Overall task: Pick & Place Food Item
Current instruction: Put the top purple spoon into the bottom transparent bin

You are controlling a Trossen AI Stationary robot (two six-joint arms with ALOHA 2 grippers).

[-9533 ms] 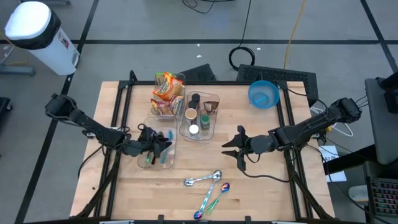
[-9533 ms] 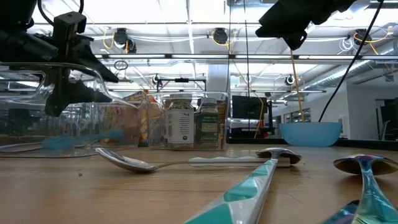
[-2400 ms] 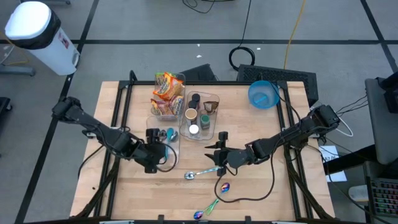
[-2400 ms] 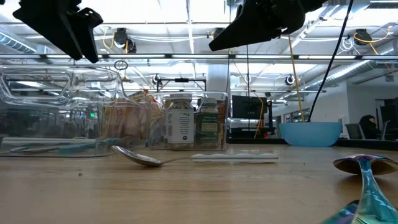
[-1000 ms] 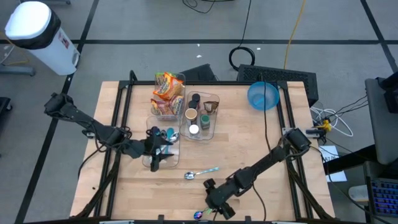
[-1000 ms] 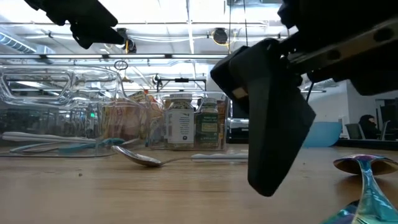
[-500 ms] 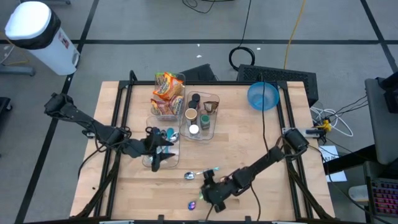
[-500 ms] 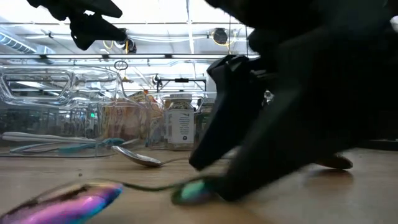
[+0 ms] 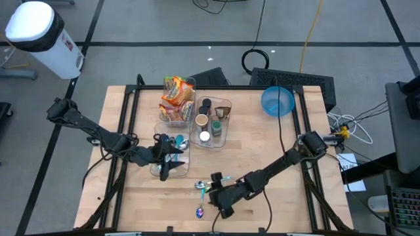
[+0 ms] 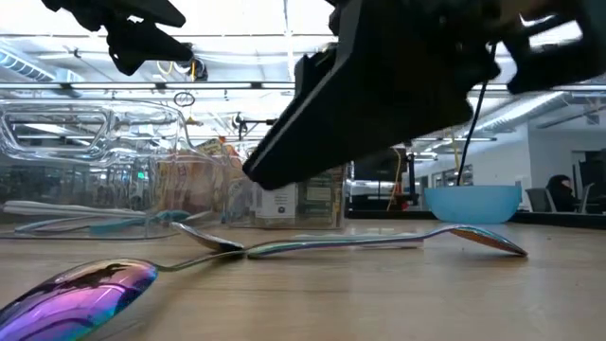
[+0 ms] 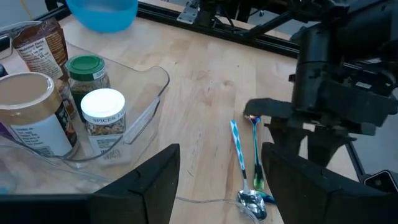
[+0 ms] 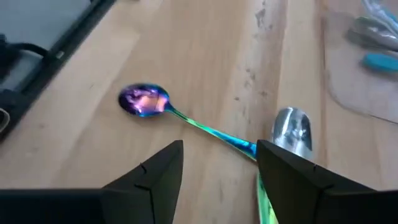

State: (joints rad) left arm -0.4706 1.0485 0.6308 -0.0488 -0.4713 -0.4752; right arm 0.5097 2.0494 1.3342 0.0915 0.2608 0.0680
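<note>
— What is seen at the left of the worktop [image 9: 262, 144]?
— The left hand [image 9: 164, 169] is held over the near end of a clear tray [image 9: 184, 157] of cutlery; its fingers are parted wide and nothing is gripped

— And the food?
— The food packets [image 9: 174, 97] are stood in a clear bin at the back, well apart from both hands. Spice jars [image 9: 209, 121] are kept in the next bin to the right

— Further right?
— A silver spoon [image 9: 200, 185] is laid near the front edge, and a rainbow spoon [image 12: 144, 99] just beside it, bowl down on the wood. The right hand [image 9: 218, 196] is lowered there, fingers apart above the rainbow handle and not closed on it. A blue bowl [image 9: 277, 99] is set at the far right corner
</note>
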